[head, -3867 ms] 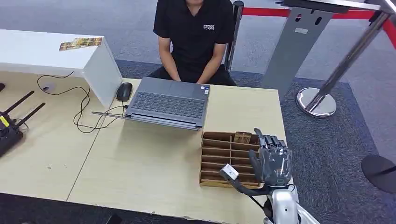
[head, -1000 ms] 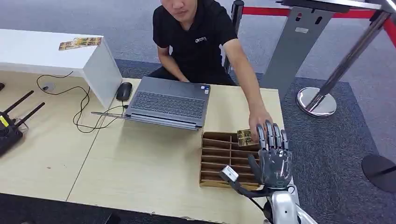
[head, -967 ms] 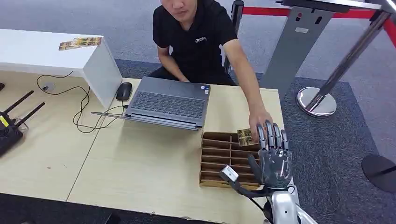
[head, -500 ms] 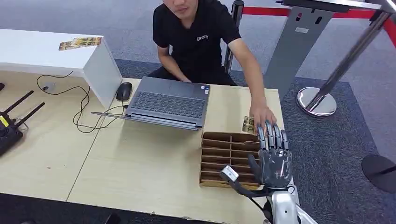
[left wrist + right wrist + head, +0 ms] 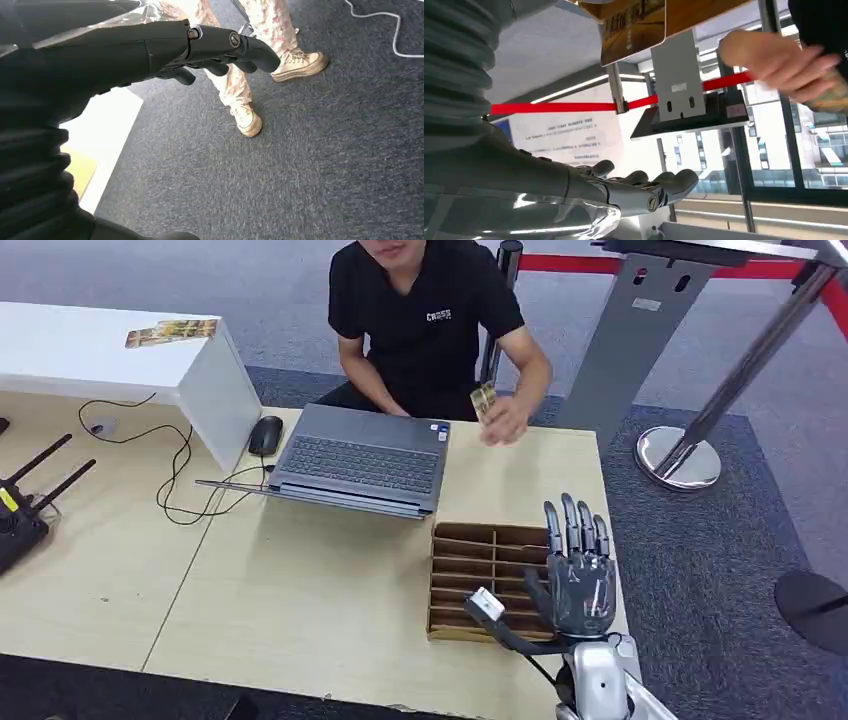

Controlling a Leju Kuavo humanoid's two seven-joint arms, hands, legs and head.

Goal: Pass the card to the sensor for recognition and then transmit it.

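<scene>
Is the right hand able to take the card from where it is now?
Probably not: the person's hand holds the card up beyond the tray, away from the open right hand.

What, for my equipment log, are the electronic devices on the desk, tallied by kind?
laptop: 1
mouse: 1
black antenna device: 1
Total: 3
</scene>
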